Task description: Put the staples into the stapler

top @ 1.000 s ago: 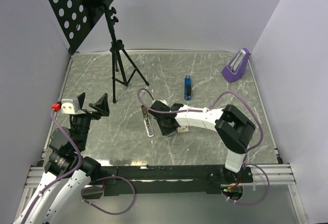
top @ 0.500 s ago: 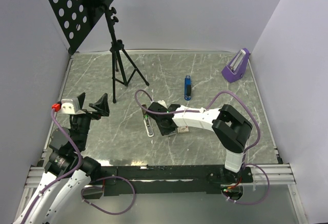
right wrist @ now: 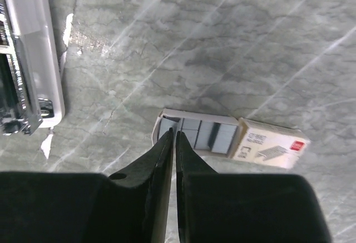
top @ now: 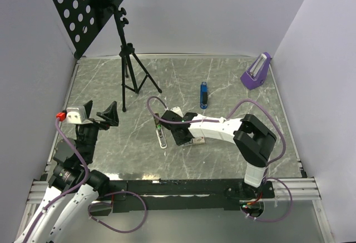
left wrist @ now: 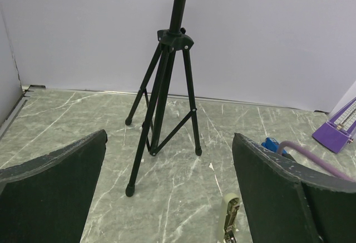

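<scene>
The staples (right wrist: pixel 207 133) lie as grey strips in a small pale tray pulled out of a cardboard box with reddish print (right wrist: pixel 271 145), flat on the marble table. My right gripper (right wrist: pixel 174 134) points down into the tray's left end, its jaws closed to a thin slit on a strip there. In the top view the staples (top: pixel 198 140) sit just right of that gripper (top: pixel 189 138). The stapler (top: pixel 161 132) lies opened out to the left, its pale body and metal channel (right wrist: pixel 25 59) at the wrist view's left edge. My left gripper (top: pixel 100 115) hangs open and empty, well left of the stapler (left wrist: pixel 229 221).
A black music stand on a tripod (top: pixel 131 72) stands at the back left, its legs (left wrist: pixel 162 107) ahead of the left gripper. A blue object (top: pixel 203 94) lies behind the right arm. A purple metronome (top: pixel 256 72) sits at the back right corner. Walls enclose the table.
The right gripper's jaws have closed to a thin slit over the staples tray, and the arm's wrist shifted slightly. The left arm has not moved.
</scene>
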Robot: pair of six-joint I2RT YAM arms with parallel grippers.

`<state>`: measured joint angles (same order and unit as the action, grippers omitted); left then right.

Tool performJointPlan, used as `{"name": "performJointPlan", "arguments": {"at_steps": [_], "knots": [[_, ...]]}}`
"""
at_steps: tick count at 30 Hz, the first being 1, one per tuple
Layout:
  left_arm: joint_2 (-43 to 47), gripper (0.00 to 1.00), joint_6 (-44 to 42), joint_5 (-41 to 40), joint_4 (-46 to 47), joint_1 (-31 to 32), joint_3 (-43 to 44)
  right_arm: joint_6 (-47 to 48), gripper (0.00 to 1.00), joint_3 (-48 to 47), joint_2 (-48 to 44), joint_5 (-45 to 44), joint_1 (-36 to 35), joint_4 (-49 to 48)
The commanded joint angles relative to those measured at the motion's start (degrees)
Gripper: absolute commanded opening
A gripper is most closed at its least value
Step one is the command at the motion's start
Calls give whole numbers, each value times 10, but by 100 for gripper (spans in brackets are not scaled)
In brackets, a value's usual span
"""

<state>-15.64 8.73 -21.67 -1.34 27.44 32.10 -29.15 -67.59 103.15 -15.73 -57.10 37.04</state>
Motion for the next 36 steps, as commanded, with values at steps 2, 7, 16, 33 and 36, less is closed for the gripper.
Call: {"name": "performJointPlan", "arguments": {"at_steps": [2, 7, 16, 33, 36], "knots": [[-4, 99, 7, 8, 15, -3, 9, -6, 11, -16, -56, -31, -3, 13], [-4, 99, 7, 8, 15, -3, 9, -7, 7, -11, -49, -27, -2, 11], [-1, 99, 7, 10, 15, -3, 9, -15, 23, 31, -59, 23, 22, -34], [0, 99, 8, 9, 15, -4, 9, -25, 33, 65, -98, 2, 47, -30], [1, 99, 7, 9, 15, -4, 10, -25, 33, 70, -92, 2, 52, -31]]}}
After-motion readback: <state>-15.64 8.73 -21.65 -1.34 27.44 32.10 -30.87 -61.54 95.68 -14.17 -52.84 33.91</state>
